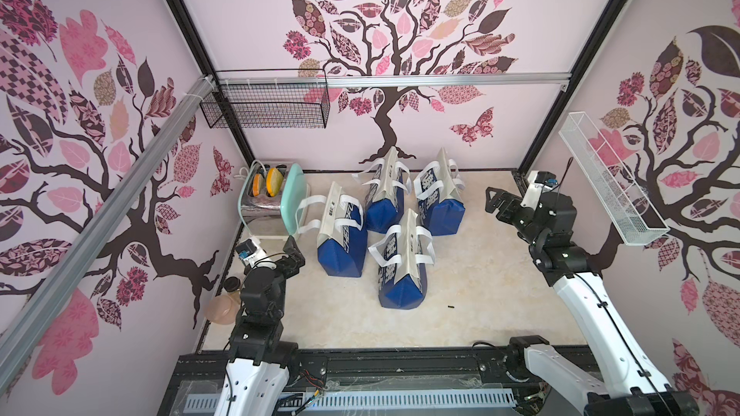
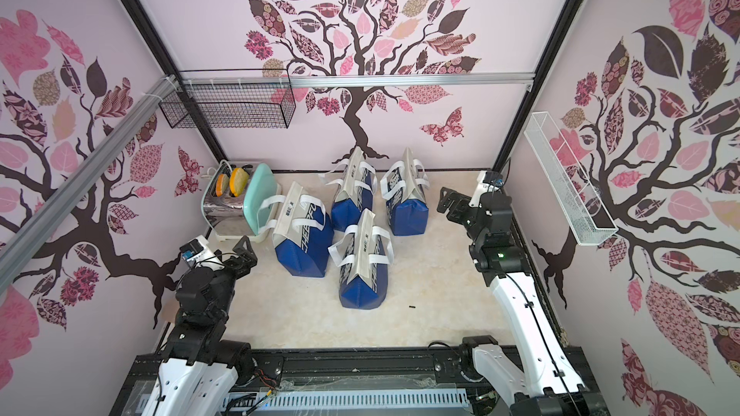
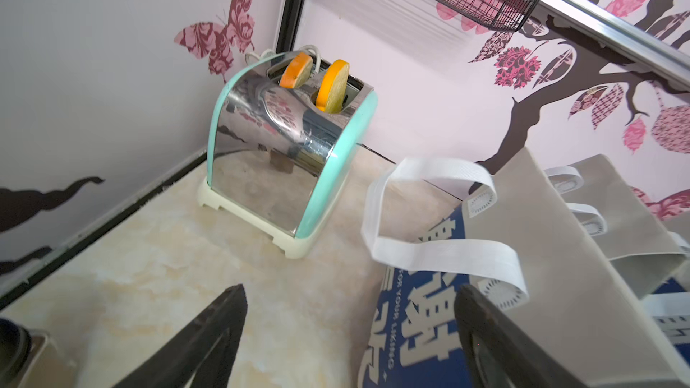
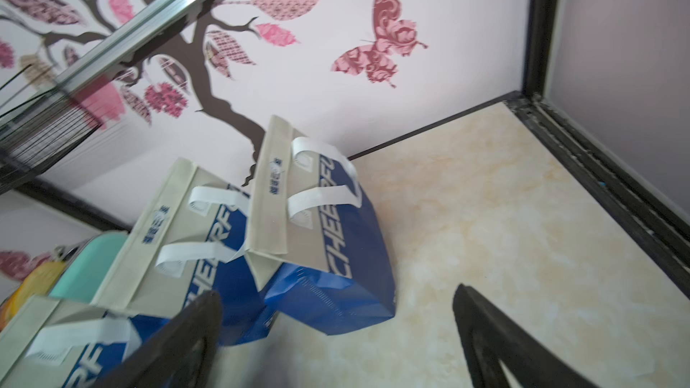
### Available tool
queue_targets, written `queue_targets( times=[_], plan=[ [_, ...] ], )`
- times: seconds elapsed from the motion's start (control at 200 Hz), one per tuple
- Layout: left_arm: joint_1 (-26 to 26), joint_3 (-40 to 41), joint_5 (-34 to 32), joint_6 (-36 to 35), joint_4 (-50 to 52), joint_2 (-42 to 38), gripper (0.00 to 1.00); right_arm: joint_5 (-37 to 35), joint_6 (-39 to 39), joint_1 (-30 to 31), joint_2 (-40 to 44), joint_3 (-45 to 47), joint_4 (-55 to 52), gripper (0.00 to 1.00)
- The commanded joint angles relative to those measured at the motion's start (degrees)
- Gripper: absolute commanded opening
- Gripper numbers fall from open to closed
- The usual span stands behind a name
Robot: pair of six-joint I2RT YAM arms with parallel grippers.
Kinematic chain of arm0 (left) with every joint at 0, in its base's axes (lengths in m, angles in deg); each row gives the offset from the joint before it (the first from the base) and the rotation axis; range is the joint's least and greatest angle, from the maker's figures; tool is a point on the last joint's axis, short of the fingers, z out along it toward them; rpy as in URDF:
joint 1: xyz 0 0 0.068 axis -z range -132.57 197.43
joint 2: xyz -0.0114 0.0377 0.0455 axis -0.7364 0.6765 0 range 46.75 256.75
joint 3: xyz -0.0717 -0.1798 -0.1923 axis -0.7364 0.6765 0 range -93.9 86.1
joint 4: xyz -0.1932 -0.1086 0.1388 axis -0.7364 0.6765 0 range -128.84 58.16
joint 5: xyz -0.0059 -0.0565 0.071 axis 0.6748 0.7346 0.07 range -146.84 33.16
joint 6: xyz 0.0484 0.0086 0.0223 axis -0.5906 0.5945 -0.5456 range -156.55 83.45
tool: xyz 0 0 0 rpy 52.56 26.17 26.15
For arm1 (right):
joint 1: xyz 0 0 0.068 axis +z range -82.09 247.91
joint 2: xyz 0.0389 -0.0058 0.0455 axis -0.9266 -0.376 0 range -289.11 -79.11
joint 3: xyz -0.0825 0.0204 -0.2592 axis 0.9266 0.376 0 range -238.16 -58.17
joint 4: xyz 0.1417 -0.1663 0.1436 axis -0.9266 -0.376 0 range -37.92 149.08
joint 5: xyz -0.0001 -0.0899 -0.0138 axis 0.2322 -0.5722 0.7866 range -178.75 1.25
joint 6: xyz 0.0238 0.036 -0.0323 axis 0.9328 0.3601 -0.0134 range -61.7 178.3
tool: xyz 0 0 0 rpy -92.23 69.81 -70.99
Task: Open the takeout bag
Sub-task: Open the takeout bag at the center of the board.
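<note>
Several blue-and-beige takeout bags with white strap handles stand in a cluster mid-table, all with their tops folded shut: the left bag (image 1: 342,234) (image 2: 302,234), the front bag (image 1: 402,270), and two at the back (image 1: 386,198) (image 1: 438,202). My left gripper (image 1: 294,254) (image 2: 246,254) hovers open just left of the left bag. In the left wrist view that gripper (image 3: 351,293) has one finger over that bag (image 3: 552,255), below its handle (image 3: 440,255). My right gripper (image 1: 493,204) (image 4: 336,293) is open and empty, raised to the right of the back right bag (image 4: 325,240).
A mint and chrome toaster (image 1: 266,198) (image 3: 276,158) with two bread slices sits in the back left corner. A black wire basket (image 1: 266,108) hangs on the back wall and a white one (image 1: 608,182) on the right wall. A pinkish bowl and a dark-lidded jar stand by the left arm.
</note>
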Motion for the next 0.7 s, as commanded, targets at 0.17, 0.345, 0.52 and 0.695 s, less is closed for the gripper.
queue_targets(
  times=[0.17, 0.345, 0.52, 0.695],
  plan=[
    [1.7, 0.4, 31.7, 12.9, 9.3, -5.9, 0.78, 16.0, -7.6, 3.8, -9.5, -22.7, -7.7, 0.97],
    [12.6, 4.2, 28.8, 12.7, 3.3, -6.5, 0.77, 14.6, -19.4, 11.4, -17.8, -32.5, -9.4, 0.97],
    [34.1, 1.2, 7.5, 4.5, -3.6, 7.7, 0.77, 12.0, -27.9, 20.2, -27.6, -41.7, -11.3, 0.98],
    [41.0, 4.1, -12.3, 6.1, -17.5, 14.6, 0.76, 12.8, -26.6, 23.2, -31.7, -44.8, -10.1, 0.96]
  ],
)
